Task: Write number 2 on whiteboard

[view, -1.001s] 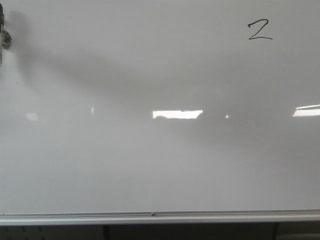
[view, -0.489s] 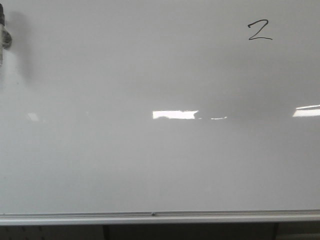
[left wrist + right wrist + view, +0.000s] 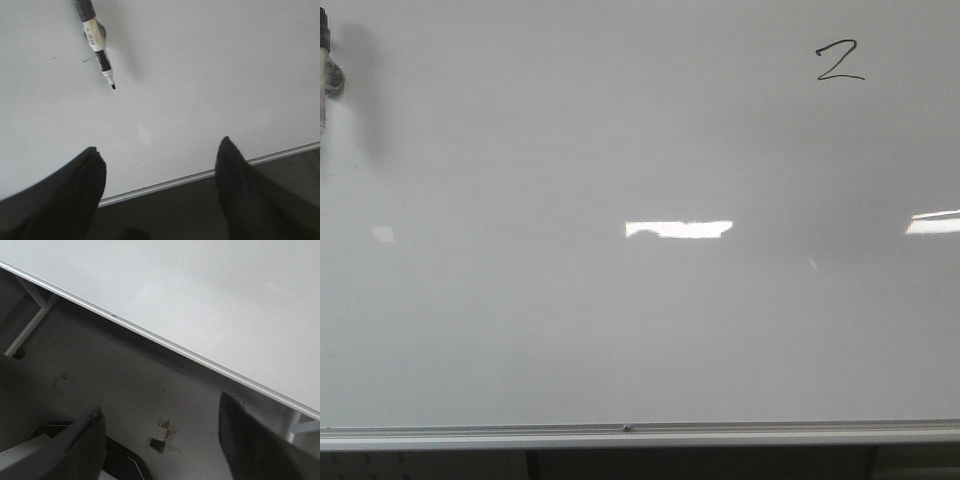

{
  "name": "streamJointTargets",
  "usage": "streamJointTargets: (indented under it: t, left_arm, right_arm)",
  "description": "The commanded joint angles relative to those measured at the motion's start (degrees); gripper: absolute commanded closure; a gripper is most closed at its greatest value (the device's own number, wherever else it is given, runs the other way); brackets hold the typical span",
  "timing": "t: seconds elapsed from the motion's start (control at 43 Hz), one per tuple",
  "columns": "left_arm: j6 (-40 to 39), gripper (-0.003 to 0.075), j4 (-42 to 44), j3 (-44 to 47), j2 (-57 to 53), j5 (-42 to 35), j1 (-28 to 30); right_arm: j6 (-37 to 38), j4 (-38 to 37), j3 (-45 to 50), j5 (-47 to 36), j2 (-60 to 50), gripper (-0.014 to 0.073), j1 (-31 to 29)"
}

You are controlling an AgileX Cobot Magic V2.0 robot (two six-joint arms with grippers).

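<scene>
Black number 2 [image 3: 840, 61] already drawn, upper right of whiteboard [image 3: 620, 330]. Marker [image 3: 98, 46] lies uncapped on board, apart from left gripper [image 3: 160, 165], fingers spread, empty. Right gripper [image 3: 160, 435] fingers spread, empty, off board's rail. Writing looks done; best pull arms clear without smudging ink.

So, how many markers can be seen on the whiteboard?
1. The marker lies uncapped on the whiteboard in the left wrist view; the front view shows it at the board's far left edge. Others may be outside the views.
</scene>
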Motion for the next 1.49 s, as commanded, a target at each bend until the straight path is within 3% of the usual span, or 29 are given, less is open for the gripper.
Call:
streamJointTargets:
  t: [0.0,0.116,0.209,0.372,0.582,0.652,0.861,1.466]
  left_arm:
    - [0.1,0.0258,-1.0,-0.5,-0.2,-3.5,-0.4]
    - [0.1,0.0262,-1.0,0.5,-0.2,-4.1,-0.4]
    - [0.1,0.0296,-1.0,0.9,-0.2,-4.5,-0.4]
    - [0.1,0.0463,-1.0,0.9,-0.2,-5.4,-0.4]
    - [0.1,0.0677,-1.2,0.9,-0.2,-6.7,-0.4]
    - [0.0,0.0738,-2.2,0.9,-0.2,-7.0,-0.4]
    - [-3.4,0.0741,-3.1,0.9,-0.2,-8.8,-0.4]
    - [-3.4,0.0741,-3.1,0.9,-0.2,-9.5,-0.4]
  right_arm:
    - [0.3,-1.1,-1.8,-4.3,0.1,0.0090,-0.2]
    - [0.3,-1.3,-1.8,-4.9,0.1,0.0105,-0.2]
    - [0.3,-1.5,-1.8,-5.0,0.1,0.0211,-0.2]
    - [0.2,-1.6,-1.8,-5.1,0.1,0.0475,-0.2]
    - [0.2,-1.7,-1.6,-5.3,0.1,0.0680,-0.2]
    - [0.2,-1.7,-1.6,-5.3,0.1,0.0673,-0.2]
    - [0.2,-1.7,-1.6,-6.4,0.1,0.0673,-0.2]
    - [0.2,-1.7,-1.6,-5.5,0.1,0.0673,-0.2]
